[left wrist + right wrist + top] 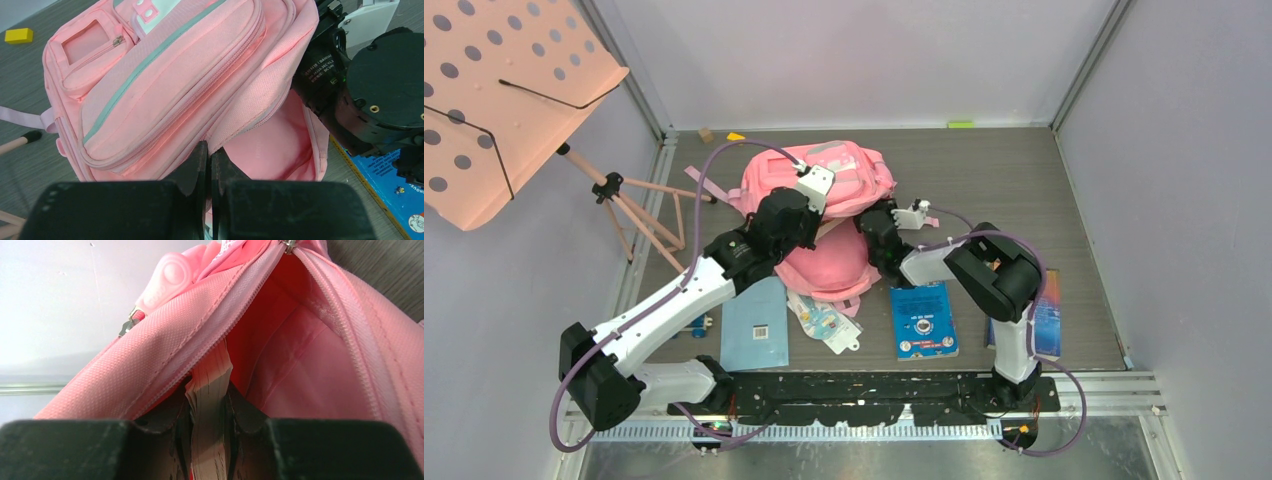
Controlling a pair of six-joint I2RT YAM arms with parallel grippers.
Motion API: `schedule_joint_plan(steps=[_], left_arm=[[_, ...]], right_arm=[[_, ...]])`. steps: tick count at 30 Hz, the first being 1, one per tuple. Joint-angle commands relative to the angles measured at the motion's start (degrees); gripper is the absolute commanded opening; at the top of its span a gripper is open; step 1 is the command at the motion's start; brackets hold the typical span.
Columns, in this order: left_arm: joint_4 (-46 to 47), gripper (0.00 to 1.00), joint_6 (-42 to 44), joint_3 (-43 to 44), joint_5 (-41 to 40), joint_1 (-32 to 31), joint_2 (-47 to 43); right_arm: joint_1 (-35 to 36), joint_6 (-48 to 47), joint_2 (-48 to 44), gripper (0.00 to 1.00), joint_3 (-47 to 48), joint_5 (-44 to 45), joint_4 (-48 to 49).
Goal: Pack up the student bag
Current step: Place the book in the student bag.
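– Holding the mouth open, is that what the left gripper [209,165] is for?

– It looks so. Its jaws are pressed together at the bottom centre of the left wrist view, and the rim of the backpack [165,85] runs right down into them. I judge they pinch that zip edge and lift it, so the front panel stands away from the back panel and a gap shows at lower right.

– And where does the backpack lie?

– In the upper middle of the top view, on the grey table [984,170], with both arms reaching into it from below.

– What about the right gripper [207,410]?

– Its jaws are partly closed on a book [210,385]. In the right wrist view the pale page edges stand between the two fingers at bottom centre, pointing up into the pink opening. The book is held by its edge, thin side first, presumably so it slips between the zip sides without catching.

– Is it inside yet?

– The leading end is already past the zip. How deep it goes I cannot tell.

– Anything left to pack?

– A blue book [923,320] and a pale blue notebook [755,325] lie flat in the lower middle of the top view, near the arm bases and apart from the backpack. The music stand [504,100] at upper left seems no part of this.
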Motion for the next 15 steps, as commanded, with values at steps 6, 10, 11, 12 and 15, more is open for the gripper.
schedule_joint_plan(steps=[6, 10, 11, 12, 15], left_arm=[[4.6, 0.00, -1.5, 1.0, 1.0, 0.0, -2.3], [4.5, 0.00, -1.4, 1.0, 0.8, 0.0, -2.4], [4.5, 0.00, -1.4, 1.0, 0.8, 0.0, -2.4], [4.5, 0.00, -1.4, 1.0, 0.8, 0.0, -2.4], [4.5, 0.00, -1.3, 0.9, 0.6, 0.0, -2.5]], right_arm=[[-0.2, 1.5, 5.1, 0.01, 8.3, 8.2, 10.3], [-0.2, -0.4, 6.8, 0.01, 10.3, 9.8, 8.5], [-0.3, -0.8, 7.0, 0.01, 10.6, 10.0, 8.3], [-0.3, -1.0, 7.3, 0.01, 10.8, 10.4, 7.9], [-0.2, -2.0, 8.0, 0.01, 11.3, 10.2, 7.4]])
